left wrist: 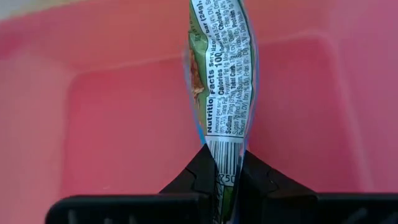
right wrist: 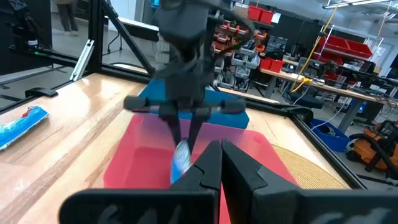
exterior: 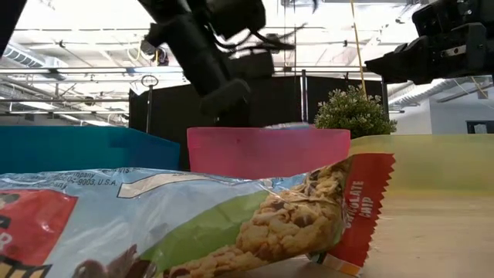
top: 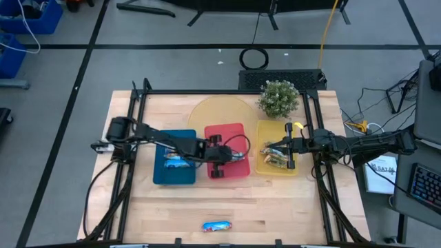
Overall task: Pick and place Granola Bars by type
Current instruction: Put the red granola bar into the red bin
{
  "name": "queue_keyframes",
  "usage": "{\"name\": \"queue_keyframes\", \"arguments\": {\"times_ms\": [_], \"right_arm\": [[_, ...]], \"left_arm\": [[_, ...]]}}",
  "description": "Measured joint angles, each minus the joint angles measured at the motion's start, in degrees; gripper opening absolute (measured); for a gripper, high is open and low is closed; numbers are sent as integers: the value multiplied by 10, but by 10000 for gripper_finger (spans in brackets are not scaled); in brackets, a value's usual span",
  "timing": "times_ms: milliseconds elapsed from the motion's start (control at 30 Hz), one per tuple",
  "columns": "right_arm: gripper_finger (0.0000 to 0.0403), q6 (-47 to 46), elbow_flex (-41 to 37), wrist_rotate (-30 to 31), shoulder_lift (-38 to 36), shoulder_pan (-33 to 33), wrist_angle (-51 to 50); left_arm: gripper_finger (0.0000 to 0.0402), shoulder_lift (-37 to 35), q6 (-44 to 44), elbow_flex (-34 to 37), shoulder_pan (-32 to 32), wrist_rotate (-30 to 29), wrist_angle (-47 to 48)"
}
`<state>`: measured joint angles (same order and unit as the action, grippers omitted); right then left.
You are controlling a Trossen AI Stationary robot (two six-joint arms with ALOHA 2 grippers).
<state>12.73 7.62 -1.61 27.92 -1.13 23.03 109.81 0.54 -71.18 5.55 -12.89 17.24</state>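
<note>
- A granola bar (left wrist: 219,74) is pinched in the left tool (top: 219,159), above the red tray (top: 238,132).
- The right tool (top: 288,153) is pressed together over the yellow tray (top: 263,129).
- At 6 o'clock on the desk (top: 289,207), another bar (top: 216,226) is seen.

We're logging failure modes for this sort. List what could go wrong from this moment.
1. The left gripper pinches its granola bar only at the wrapper's end over the red tray; the bar could slip or swing.
2. The right gripper sits close beside the red tray, so the arms might collide.
3. The lone bar near the table's front edge could be missed.
</note>
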Motion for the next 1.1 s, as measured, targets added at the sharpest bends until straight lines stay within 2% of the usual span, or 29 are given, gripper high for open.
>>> {"name": "queue_keyframes", "arguments": {"times_ms": [233, 433, 633, 733, 833, 1000, 1100], "right_arm": [[0, 23, 0, 3, 0, 0, -1], [0, 30, 0, 43, 0, 0, 3], [0, 30, 0, 47, 0, 0, 3], [0, 30, 0, 46, 0, 0, 4], [0, 33, 0, 42, -2, 0, 3], [0, 41, 0, 20, -2, 0, 16], [0, 31, 0, 11, -1, 1, 31]], "left_arm": [[49, 16, -2, -14, 0, -21, 11], [99, 1, -3, -14, 3, -24, 21], [151, -43, -21, -13, 15, -23, 59], [163, -112, -57, 13, 39, -22, 57], [153, -212, -121, 77, 72, -33, 16], [80, -431, -121, 230, 91, -65, -47], [21, -559, -91, 351, 89, -58, -140]]}}
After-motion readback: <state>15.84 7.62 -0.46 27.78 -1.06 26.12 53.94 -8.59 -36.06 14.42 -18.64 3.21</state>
